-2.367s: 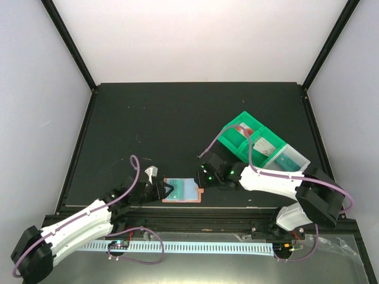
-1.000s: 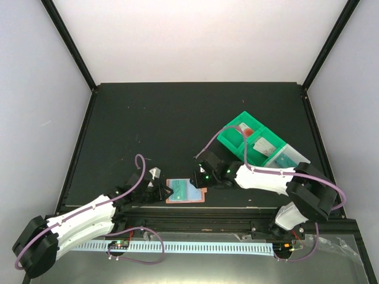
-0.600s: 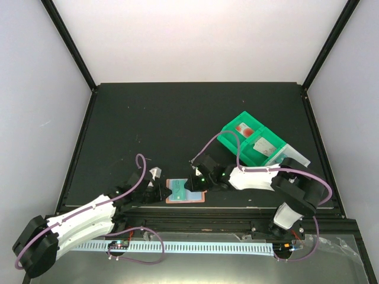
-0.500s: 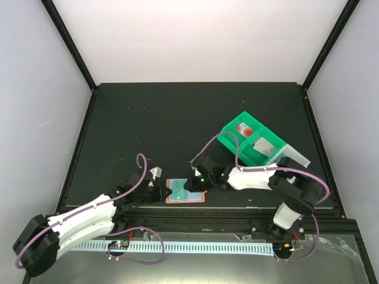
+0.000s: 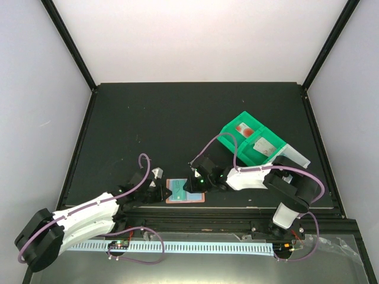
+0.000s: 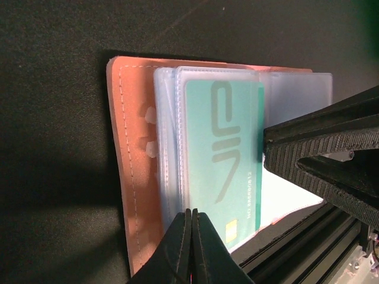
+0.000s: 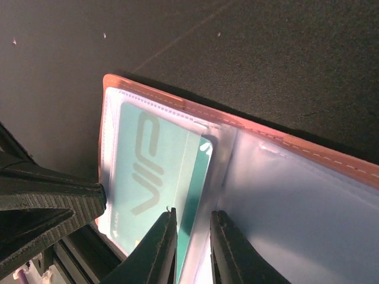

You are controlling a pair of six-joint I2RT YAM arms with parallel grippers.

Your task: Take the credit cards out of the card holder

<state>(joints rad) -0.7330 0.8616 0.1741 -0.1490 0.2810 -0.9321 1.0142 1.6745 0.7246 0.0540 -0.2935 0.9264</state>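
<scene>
The teal card (image 6: 222, 165) sits in a pale blue pocket (image 6: 167, 148) of the holder (image 6: 127, 148), which lies open and flat at the near edge of the table (image 5: 177, 118), between our two grippers. We cannot make out a second card in these views.

The left gripper (image 6: 190, 214) has its fingers pressed together, the tip on the holder's near edge; whether it nips a pocket leaf we cannot tell. The right gripper (image 7: 193, 213) shows a narrow gap between its fingers, the tips at the card's inner edge near the fold, and we see nothing clamped.

We judge the step to be working the teal card free. To do it well, we should keep the left tip pinning the holder so it does not slide, and have the right catch only the card, not the soft pocket film, then draw it straight along the pocket's open side.

The card reads "VIP" in large pale letters; the small print along its edge is too fine to read. A green bin (image 5: 237, 142) stands further back on the right.
</scene>
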